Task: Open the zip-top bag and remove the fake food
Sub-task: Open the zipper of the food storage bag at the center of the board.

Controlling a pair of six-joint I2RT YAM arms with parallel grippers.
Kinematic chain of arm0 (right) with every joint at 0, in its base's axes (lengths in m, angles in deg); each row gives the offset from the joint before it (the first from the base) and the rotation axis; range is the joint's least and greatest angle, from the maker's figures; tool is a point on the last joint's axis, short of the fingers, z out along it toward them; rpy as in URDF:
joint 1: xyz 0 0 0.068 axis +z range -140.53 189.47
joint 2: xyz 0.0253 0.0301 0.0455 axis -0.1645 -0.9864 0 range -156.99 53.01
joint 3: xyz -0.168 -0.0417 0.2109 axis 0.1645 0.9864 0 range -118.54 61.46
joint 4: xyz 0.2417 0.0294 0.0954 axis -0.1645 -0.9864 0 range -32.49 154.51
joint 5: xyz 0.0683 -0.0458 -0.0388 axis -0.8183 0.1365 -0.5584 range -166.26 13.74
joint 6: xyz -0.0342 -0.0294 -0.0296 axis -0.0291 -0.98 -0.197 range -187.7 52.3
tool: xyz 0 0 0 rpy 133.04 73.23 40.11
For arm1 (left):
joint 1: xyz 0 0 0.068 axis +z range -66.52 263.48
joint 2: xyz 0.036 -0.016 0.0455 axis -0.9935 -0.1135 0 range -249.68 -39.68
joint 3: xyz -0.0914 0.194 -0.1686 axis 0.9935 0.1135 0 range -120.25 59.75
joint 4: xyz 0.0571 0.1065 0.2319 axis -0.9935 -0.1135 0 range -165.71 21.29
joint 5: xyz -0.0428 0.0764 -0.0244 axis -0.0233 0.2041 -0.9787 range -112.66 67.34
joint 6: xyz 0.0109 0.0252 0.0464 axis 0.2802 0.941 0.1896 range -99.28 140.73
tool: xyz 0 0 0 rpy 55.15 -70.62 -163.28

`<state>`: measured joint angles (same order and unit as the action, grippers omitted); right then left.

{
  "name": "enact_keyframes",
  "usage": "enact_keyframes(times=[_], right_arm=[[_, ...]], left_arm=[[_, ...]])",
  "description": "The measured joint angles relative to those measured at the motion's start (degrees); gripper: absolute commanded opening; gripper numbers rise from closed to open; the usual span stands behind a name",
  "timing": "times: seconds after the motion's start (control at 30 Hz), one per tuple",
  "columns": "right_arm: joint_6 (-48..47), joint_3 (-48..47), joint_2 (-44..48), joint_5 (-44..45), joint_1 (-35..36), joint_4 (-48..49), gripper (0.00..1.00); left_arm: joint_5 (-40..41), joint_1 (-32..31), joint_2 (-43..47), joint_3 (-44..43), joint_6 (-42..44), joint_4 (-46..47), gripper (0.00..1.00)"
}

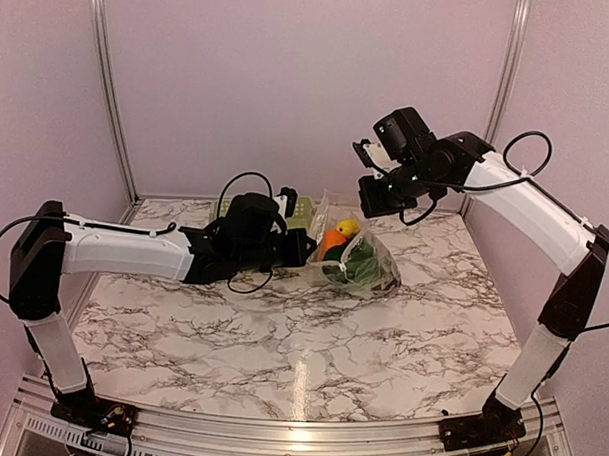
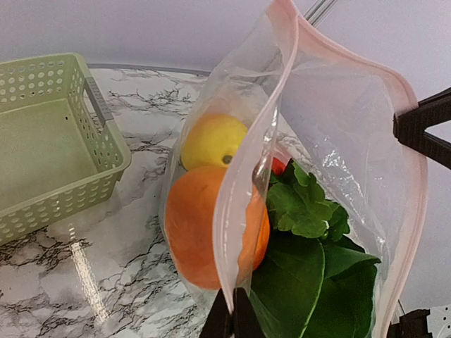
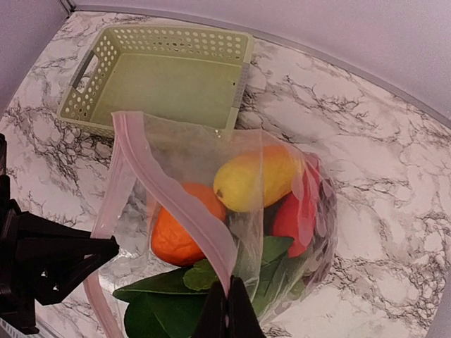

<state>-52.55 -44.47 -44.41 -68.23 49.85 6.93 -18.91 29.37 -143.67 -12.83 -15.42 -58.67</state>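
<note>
The clear zip-top bag [image 1: 371, 268] stands on the marble table with its mouth held wide open. My left gripper [image 1: 306, 250] is shut on one side of its pink zip strip [image 2: 236, 211], with the pinch at the bottom of the left wrist view [image 2: 231, 318]. My right gripper [image 1: 369, 203] is shut on the opposite strip [image 3: 192, 211], pinching it low in the right wrist view [image 3: 227, 311]. The fake food is inside the bag: an orange [image 2: 190, 225], a yellow lemon [image 3: 257, 179], a red piece [image 3: 292, 215] and green leaves [image 2: 310, 267].
The pale green lattice basket [image 3: 176, 35] stands empty just left of the bag, at the back of the table; it also shows in the left wrist view [image 2: 106, 144] and in the top view [image 1: 299, 210]. The walls of the booth close in the back and both sides.
</note>
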Motion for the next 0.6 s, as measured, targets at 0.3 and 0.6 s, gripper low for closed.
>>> enact_keyframes(times=[0.3,0.6], right_arm=[[-0.28,-0.42,-0.33,-0.63,3.89,1.14,0.00],[-0.35,-0.55,-1.05,-2.16,5.05,2.19,0.00]], left_arm=[[7.50,-0.33,12.35,5.62,3.21,-2.21,0.10],[9.18,-3.15,13.25,0.55,9.44,-8.46,0.16]])
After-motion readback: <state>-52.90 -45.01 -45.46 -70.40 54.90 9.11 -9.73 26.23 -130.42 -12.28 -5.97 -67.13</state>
